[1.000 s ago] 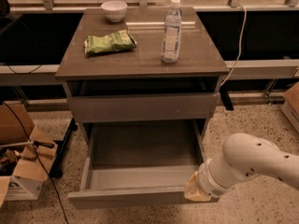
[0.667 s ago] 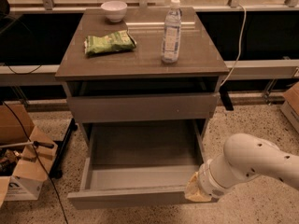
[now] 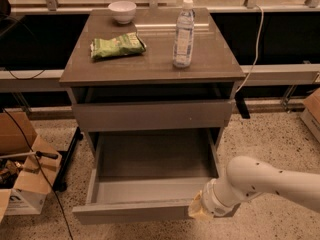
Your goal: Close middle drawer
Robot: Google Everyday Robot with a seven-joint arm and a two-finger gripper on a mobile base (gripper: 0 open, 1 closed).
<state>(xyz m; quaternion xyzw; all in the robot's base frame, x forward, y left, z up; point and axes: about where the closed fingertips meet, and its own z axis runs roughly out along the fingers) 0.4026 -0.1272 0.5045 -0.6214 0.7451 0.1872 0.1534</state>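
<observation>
The middle drawer (image 3: pixel 135 211) is pulled far out of the grey-brown cabinet. Its flat front faces me low in the camera view and its paler grey inside (image 3: pixel 150 159) holds nothing. The uppermost front (image 3: pixel 152 115) sits above it, standing a little proud of the cabinet. The lowest front is hidden beneath the open drawer. My gripper (image 3: pixel 199 213) is at the right end of the middle drawer's front, at the tip of my white arm (image 3: pixel 265 184), which comes in from the lower right. The arm's wrist covers part of it.
On the cabinet top stand a water bottle (image 3: pixel 183 33), a green snack bag (image 3: pixel 117 46) and a white bowl (image 3: pixel 122 11). Cardboard boxes (image 3: pixel 25 184) and cables lie on the floor at left. Another box (image 3: pixel 312 114) is at the right edge.
</observation>
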